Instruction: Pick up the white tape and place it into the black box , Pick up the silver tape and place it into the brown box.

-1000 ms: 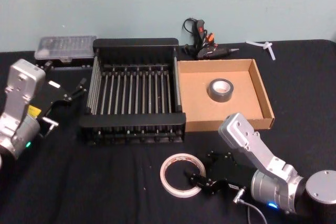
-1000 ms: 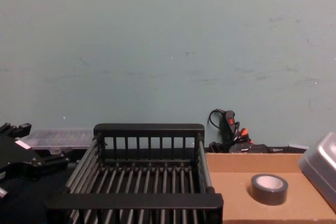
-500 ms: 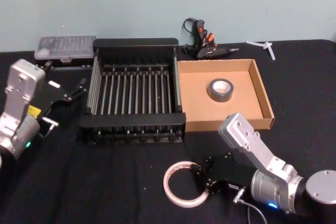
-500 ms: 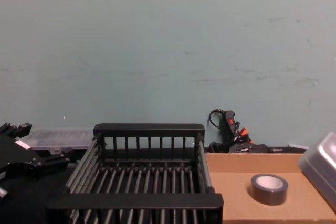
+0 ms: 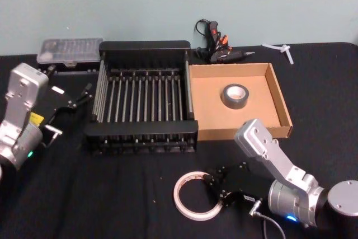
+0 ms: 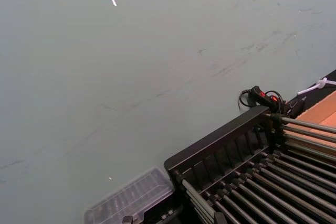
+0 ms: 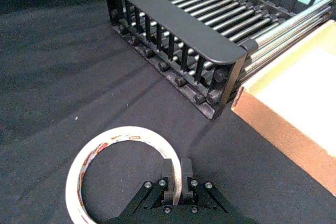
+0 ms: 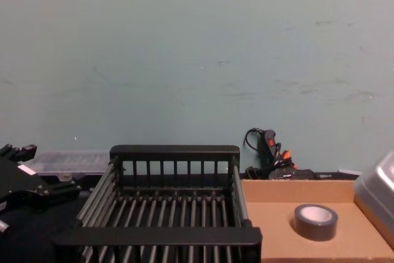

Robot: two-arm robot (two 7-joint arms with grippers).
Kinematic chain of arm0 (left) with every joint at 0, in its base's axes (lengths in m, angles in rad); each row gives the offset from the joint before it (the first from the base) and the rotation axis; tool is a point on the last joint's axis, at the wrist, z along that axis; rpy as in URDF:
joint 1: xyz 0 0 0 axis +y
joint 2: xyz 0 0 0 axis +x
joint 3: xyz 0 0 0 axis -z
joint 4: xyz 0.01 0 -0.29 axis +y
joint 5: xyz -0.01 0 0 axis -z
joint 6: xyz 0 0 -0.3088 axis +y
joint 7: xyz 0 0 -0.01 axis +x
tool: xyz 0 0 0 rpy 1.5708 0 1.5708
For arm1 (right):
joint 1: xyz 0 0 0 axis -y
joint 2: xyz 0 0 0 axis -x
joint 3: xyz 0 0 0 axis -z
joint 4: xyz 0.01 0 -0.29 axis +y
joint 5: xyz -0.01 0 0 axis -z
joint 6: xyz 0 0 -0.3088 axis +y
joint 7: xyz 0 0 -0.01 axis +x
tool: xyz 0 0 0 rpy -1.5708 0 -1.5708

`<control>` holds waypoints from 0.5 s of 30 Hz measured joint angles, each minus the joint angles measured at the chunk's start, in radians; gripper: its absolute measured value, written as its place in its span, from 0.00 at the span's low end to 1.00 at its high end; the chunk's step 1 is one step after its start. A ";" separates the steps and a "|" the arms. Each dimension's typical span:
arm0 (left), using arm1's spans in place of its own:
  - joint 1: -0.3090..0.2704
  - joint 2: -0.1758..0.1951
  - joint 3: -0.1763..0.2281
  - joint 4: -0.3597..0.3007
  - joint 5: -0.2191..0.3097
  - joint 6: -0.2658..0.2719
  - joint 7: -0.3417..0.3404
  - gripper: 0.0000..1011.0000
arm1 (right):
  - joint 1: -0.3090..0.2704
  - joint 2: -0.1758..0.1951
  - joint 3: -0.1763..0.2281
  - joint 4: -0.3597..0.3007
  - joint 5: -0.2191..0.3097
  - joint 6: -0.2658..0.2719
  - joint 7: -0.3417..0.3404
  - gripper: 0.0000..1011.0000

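Right gripper [image 5: 215, 192] is down low by the table's near edge, its two fingers pinched on the wall of the white tape [image 5: 194, 196] — one finger inside the ring, one outside, clear in the right wrist view, where the tape [image 7: 122, 169] stands in the clamp. The ring looks tipped up on the gripped side; whether its far side touches the black cloth I can't tell. Good place to hold it: the wall is thin, so a rim pinch is the natural grip. Expect it light and fairly stiff, but a thin ring can flex or swing in a two-finger pinch, so a steady lift seems wise.

The black box [image 5: 144, 46] sits toward the middle of the table, just beyond the tape, floor bare. Its slats are narrower than the ring, so it should rest flat inside.

Silver tape [image 5: 235, 95] already lies flat in the brown box [image 5: 282, 100], which touches the crate's right side — that half looks done.

Left gripper [image 5: 83, 94] hangs idle near the table's left edge, beside the crate; its fingers are open.
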 joint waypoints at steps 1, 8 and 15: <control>0.000 0.000 0.000 0.000 0.000 0.000 0.000 0.99 | 0.001 0.001 0.002 0.000 0.007 -0.001 0.004 0.09; 0.000 0.000 0.000 0.000 0.000 0.000 0.000 0.99 | 0.005 0.016 0.016 -0.020 0.039 -0.020 0.026 0.09; 0.000 0.000 0.000 0.000 0.000 0.000 0.000 0.99 | 0.015 0.045 0.040 -0.066 0.096 -0.053 0.052 0.09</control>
